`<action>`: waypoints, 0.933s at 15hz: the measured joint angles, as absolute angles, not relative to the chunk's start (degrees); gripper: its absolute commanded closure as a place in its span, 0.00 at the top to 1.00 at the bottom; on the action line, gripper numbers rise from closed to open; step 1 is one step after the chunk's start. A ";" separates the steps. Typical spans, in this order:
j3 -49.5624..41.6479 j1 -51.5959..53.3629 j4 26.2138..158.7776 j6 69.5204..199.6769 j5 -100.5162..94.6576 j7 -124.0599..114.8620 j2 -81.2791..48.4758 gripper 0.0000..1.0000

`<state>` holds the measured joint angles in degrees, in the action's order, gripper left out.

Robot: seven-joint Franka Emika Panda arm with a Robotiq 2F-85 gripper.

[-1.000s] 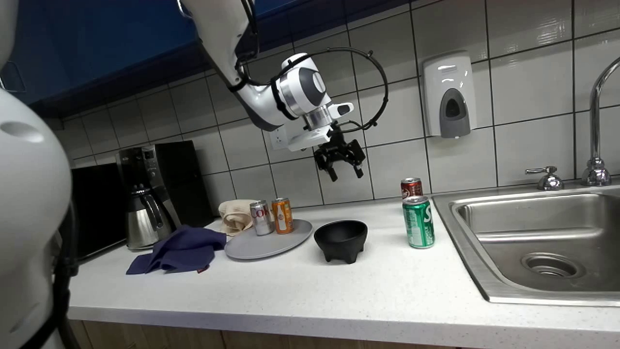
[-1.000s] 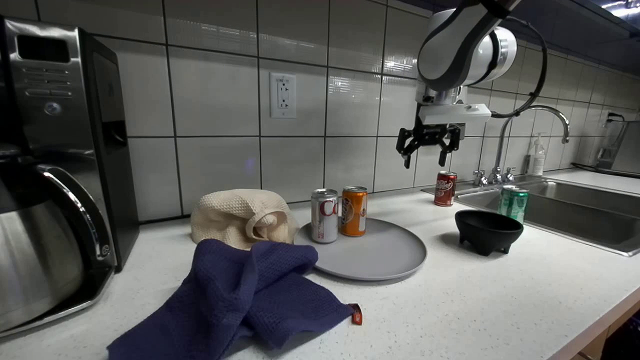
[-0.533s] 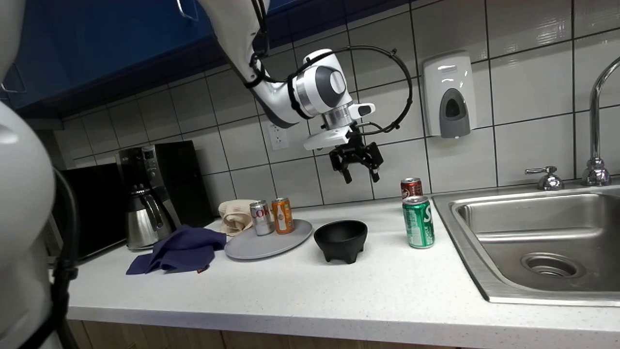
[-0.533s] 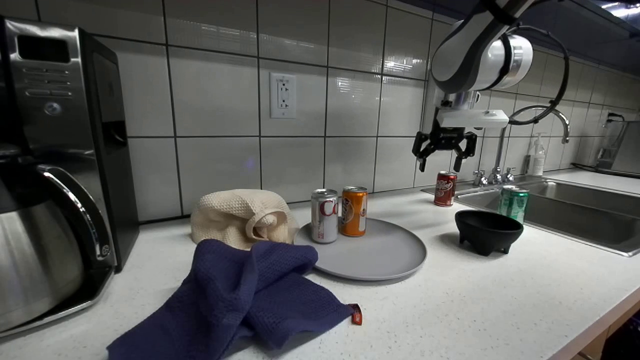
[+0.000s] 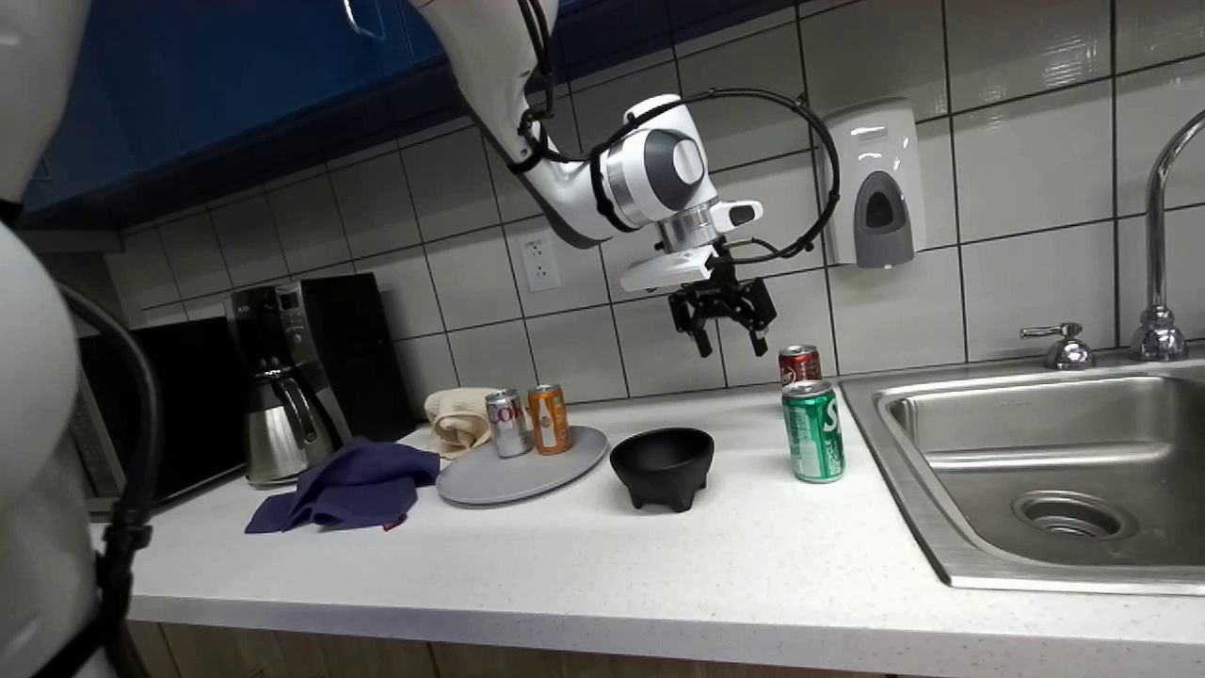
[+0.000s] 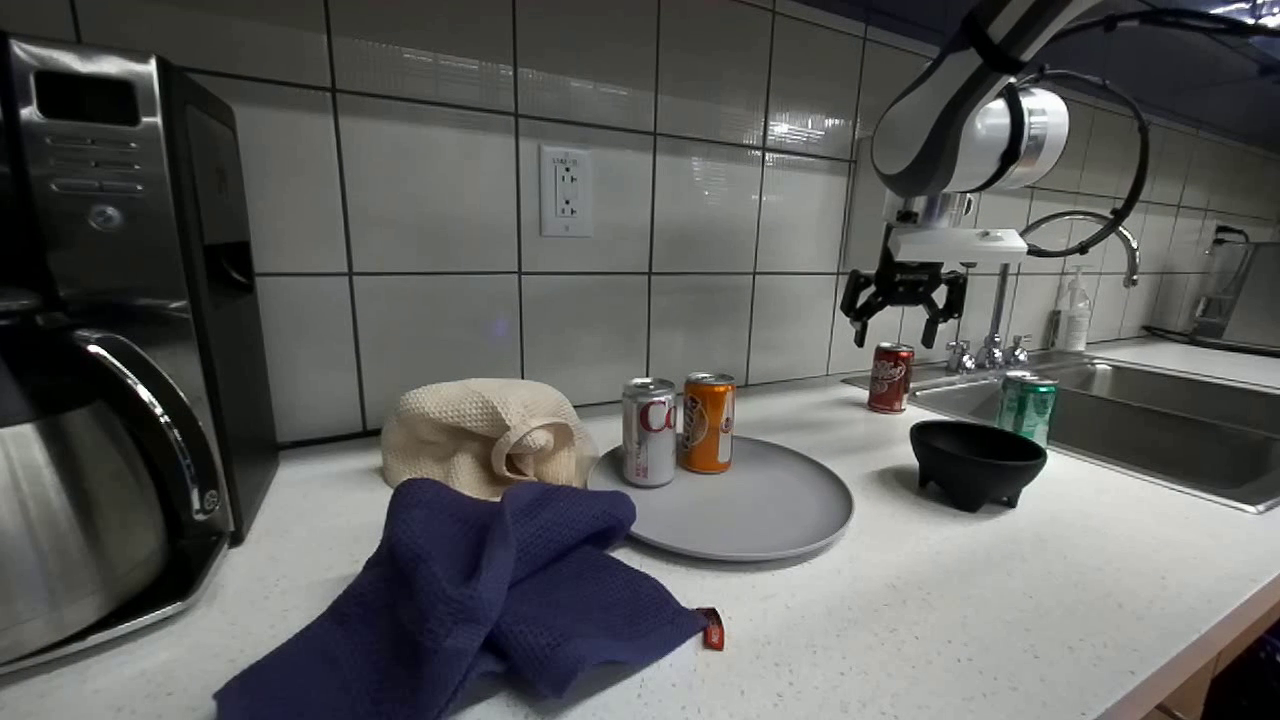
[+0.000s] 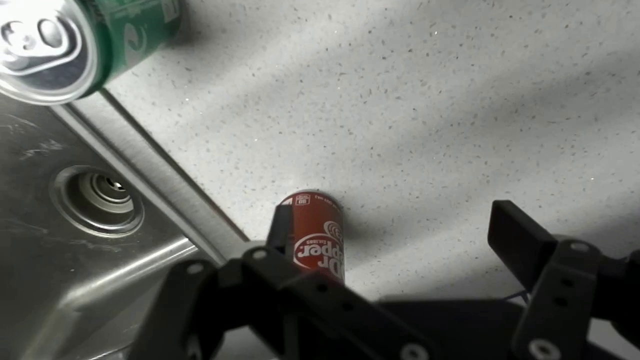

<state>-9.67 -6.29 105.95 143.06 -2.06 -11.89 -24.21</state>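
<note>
The black two-fingered end effector (image 5: 731, 347) hangs spread wide and empty above the white speckled tabletop (image 5: 565, 565), toward its back edge, touching nothing. Nearest to it is a red cylindrical metal can with white lettering (image 6: 890, 378), upright close to the back edge, just beside the rim of the stainless-steel sink (image 5: 908, 476). A green cylindrical metal can (image 5: 814, 431) stands near the same rim, farther toward the front edge, and a round black footed bowl (image 6: 965, 475) sits apart from both. In the wrist view the red can shows partly behind the sink-side one of the black fingers (image 7: 281, 225), not midway between the two, so a clean approach seems to call for a shift toward the sink until the can is centred. Any descent is best slow and vertical, the fingers clear of the pale tiled wall (image 5: 885, 320) and the green can, with pressure light enough not to dent what is probably thin metal
</note>
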 measured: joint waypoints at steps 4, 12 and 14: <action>-9.67 -7.17 102.23 141.18 -1.82 -11.88 -27.14 1.00; -9.67 -8.84 95.39 137.80 -0.91 -11.88 -32.39 1.00; -9.67 -9.10 93.87 136.82 -0.66 -11.88 -33.46 1.00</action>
<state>-9.67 -9.10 93.87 136.82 -0.66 -11.88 -33.46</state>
